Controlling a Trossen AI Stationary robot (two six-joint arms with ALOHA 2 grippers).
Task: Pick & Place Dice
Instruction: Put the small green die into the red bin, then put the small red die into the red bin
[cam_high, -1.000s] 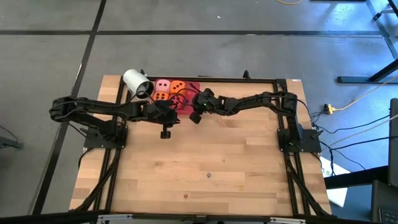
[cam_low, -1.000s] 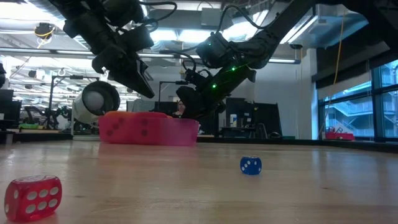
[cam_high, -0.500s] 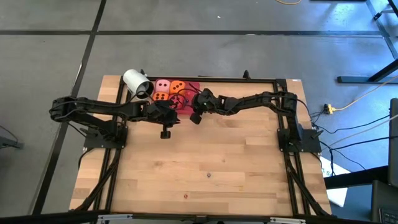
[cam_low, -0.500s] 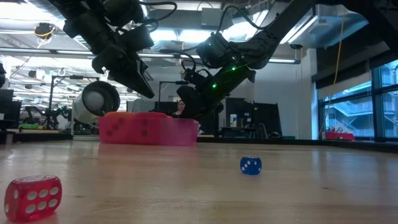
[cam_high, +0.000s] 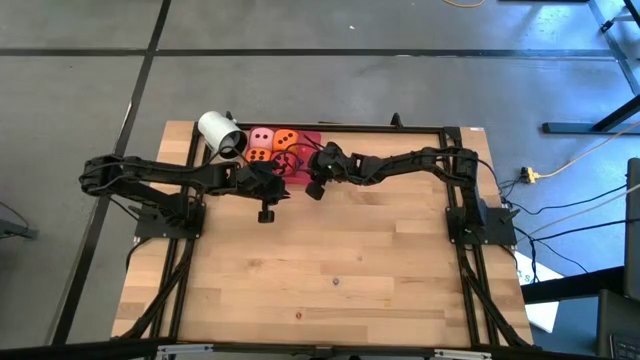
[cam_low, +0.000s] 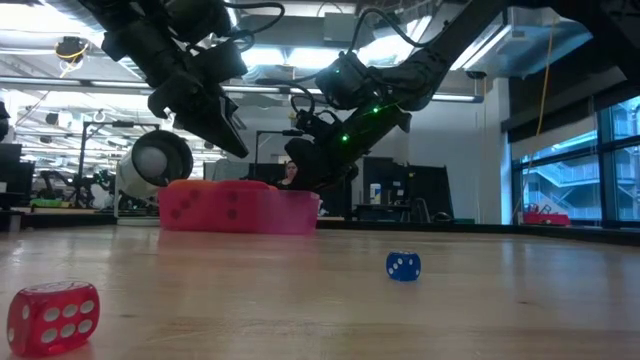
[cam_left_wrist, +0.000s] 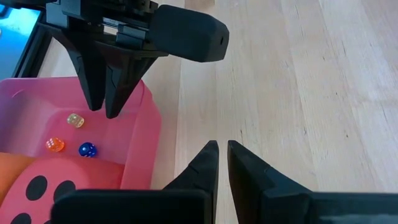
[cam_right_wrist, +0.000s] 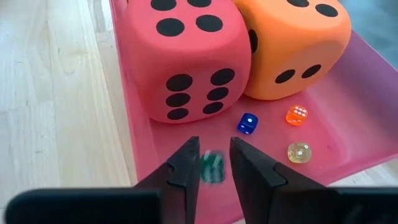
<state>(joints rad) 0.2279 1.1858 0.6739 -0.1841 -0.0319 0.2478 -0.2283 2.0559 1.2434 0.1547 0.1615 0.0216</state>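
A pink tray (cam_high: 312, 140) at the table's far side holds the big dice: pale pink (cam_high: 263, 137), orange (cam_high: 286, 138), a second orange (cam_high: 258, 155) and red (cam_right_wrist: 186, 56). Small blue (cam_right_wrist: 247, 122), orange (cam_right_wrist: 296, 114) and clear yellow (cam_right_wrist: 299, 152) dice lie on the tray floor beside them. My right gripper (cam_right_wrist: 213, 155) hangs over the tray's near right corner, fingers pointing down, shut on a small green die (cam_right_wrist: 213, 168). My left gripper (cam_left_wrist: 222, 146) is shut and empty, over bare wood just outside the tray's wall (cam_left_wrist: 140, 155). My right gripper pinches the small green die (cam_right_wrist: 213, 168) between its two fingers (cam_right_wrist: 186, 163). The fingers come from above, pointing down into the tray. The die is lifted clear above the tray floor, next to the red die.
A white cylinder (cam_high: 220, 135) lies at the tray's left end. A small red die (cam_low: 52, 315) and a small blue die (cam_low: 403, 265) sit on the near half of the table, with open wood around them. Black frame rails run along both sides.
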